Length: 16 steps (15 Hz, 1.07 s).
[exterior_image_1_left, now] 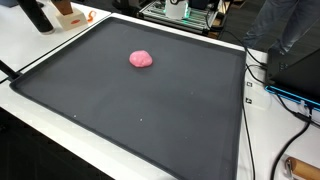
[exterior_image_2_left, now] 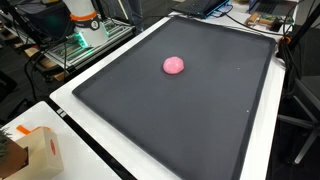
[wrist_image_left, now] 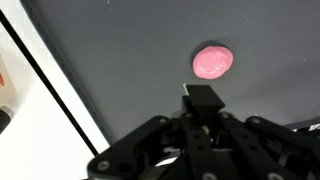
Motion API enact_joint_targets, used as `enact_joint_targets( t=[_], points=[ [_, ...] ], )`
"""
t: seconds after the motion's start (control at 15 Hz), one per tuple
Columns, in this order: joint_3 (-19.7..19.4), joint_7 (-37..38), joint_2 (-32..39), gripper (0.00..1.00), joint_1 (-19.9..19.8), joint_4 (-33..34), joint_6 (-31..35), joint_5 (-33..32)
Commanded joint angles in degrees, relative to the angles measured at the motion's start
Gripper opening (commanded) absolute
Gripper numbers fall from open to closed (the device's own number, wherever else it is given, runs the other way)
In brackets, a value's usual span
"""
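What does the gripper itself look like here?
In the wrist view the gripper is matte black throughout, with angular linkage bars on either side of a small square block in the middle. No cables, labels or markings show.

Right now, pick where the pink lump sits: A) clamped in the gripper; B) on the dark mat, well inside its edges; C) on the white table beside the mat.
B: in both exterior views the pink lump lies on the dark mat, inside its edges, and the wrist view shows it apart from the gripper.
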Motion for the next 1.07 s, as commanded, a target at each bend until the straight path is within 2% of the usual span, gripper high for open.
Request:
enact_joint_targets(
  t=[0.0,0.33,0.6,0.73,1.0],
  points=[
    [-6.16,-7.68,9.83,0.03,3.91,4.35,2.80,6.11],
    [-13.39,-22.58,20.69,0.03,8.30,9.63,2.19,18.21],
    [-15.94,-34.01,30.04,0.03,8.71,13.99,-0.28,28.97],
    [-15.95,-40.07,34.76,0.03,7.43,16.07,-2.57,35.20],
    [-13.30,-47.00,43.17,0.03,2.16,20.04,-6.72,42.86]
  ],
)
